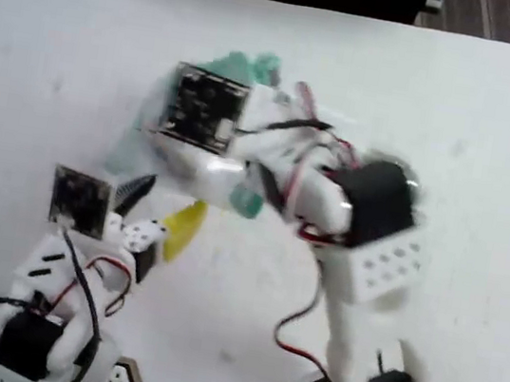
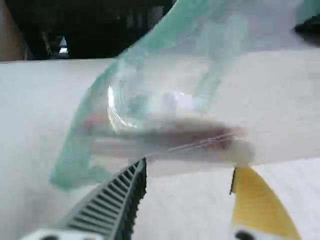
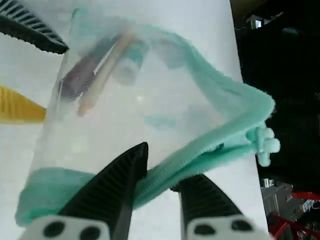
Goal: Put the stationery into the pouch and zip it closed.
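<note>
Pinching the pouch (image 3: 165, 105) by its green zipper edge, the right gripper (image 3: 162, 170) is holding its two black fingers on either side of that edge. The pouch is lying in the middle of the table (image 1: 455, 135), under the right arm. Pens (image 3: 100, 65) are lying inside it. The zipper pull (image 3: 263, 143) is sticking out at one end of the green edge. The left gripper (image 2: 190, 167) is sitting just beside the pouch's other end, with its black finger and its yellow finger spread wide apart.
</note>
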You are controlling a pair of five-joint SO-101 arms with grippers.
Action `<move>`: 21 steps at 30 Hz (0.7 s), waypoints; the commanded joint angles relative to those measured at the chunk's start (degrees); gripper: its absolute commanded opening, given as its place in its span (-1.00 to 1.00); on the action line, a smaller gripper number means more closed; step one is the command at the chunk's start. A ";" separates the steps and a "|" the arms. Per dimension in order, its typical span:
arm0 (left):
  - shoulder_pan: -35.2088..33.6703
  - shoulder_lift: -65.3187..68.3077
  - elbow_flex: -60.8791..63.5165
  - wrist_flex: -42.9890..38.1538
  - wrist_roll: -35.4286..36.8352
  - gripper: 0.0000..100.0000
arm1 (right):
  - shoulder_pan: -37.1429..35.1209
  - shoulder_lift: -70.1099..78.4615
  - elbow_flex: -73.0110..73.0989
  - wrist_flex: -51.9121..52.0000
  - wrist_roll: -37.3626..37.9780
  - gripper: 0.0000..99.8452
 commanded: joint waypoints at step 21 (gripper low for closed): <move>-0.31 -0.92 -3.96 -1.32 -7.38 -0.44 | 3.12 1.54 0.62 1.63 -1.23 -0.97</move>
